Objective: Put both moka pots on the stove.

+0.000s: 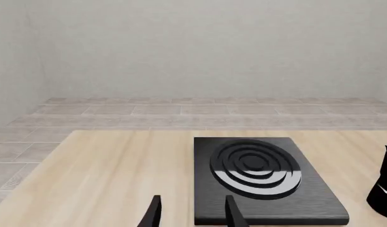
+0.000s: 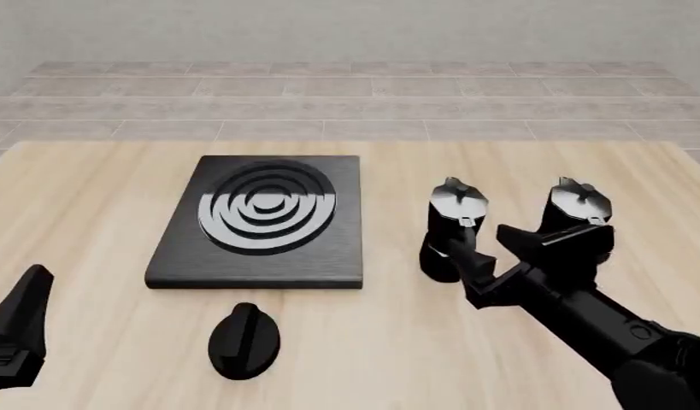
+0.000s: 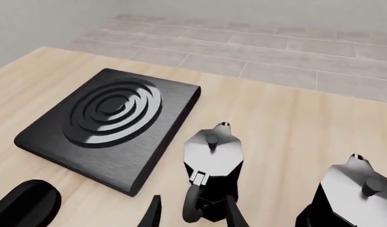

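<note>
Open tool [image 3: 192, 213] frames near moka pot's [image 3: 212, 177] handle, beside the stove [image 3: 111, 127].

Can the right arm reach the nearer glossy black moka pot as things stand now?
Probably yes. The open right gripper hangs just in front of the glossy black moka pot with the silvery lid, its handle facing the fingers, and nothing lies between.

Two moka pots [image 2: 455, 224] [image 2: 579, 215] side by side right of the stove [image 2: 261, 221], knob [image 2: 244, 340] before it.
</note>
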